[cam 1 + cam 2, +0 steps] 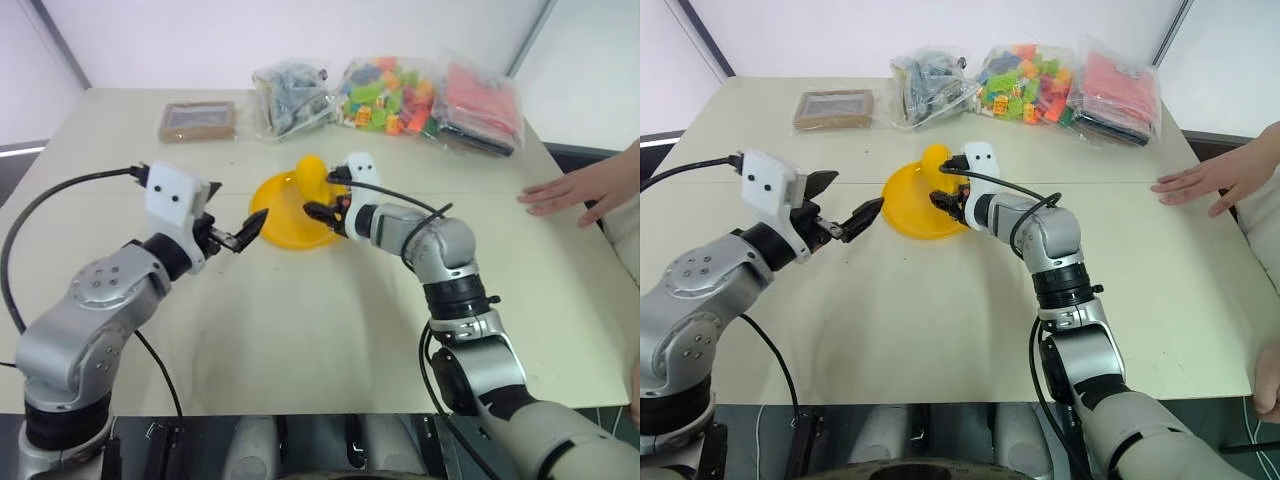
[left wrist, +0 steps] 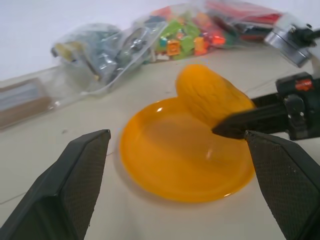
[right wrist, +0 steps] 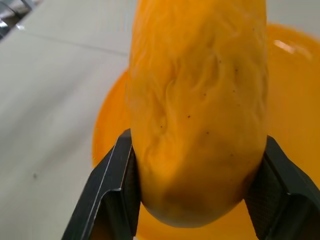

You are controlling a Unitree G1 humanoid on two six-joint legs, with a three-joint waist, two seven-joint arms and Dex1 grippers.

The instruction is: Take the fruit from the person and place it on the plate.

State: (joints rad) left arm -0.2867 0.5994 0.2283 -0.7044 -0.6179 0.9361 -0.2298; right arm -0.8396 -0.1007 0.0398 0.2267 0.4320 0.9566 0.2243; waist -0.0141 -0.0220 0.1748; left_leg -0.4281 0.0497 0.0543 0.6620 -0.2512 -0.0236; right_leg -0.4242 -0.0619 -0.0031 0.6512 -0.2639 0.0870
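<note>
The handover is done and we're into the placing step: the right claw [image 1: 322,209] is clamped on the mango [image 3: 197,110], one black finger on each flank, holding it over the far side of the yellow plate [image 1: 275,225]. In the right wrist view the fruit stands end-on between the fingers with the plate's bowl spread out behind it, so it looks poised above the dish, though whether its far end already touches the rim I can't tell. The right arm reaches in from the right side of the worktop [image 1: 330,330], forearm angled across toward the middle, claw pointing left and slightly down. What the next move calls for, I'd say, is a short, gentle lowering until the mango rests in the bowl, then a clean spread of the fingers; it's a smooth, rounded fruit and could roll toward the edge if dropped from height or released off-centre. The left claw [image 1: 238,233] hangs just beside the plate's near-left edge, fingers apart and holding nothing, aimed level at the dish. The person's hand [image 1: 580,190] lies flat on the worktop's far right edge, well apart from the plate. A bag of toy bricks [image 1: 385,95] sits among other bags along the back.
</note>
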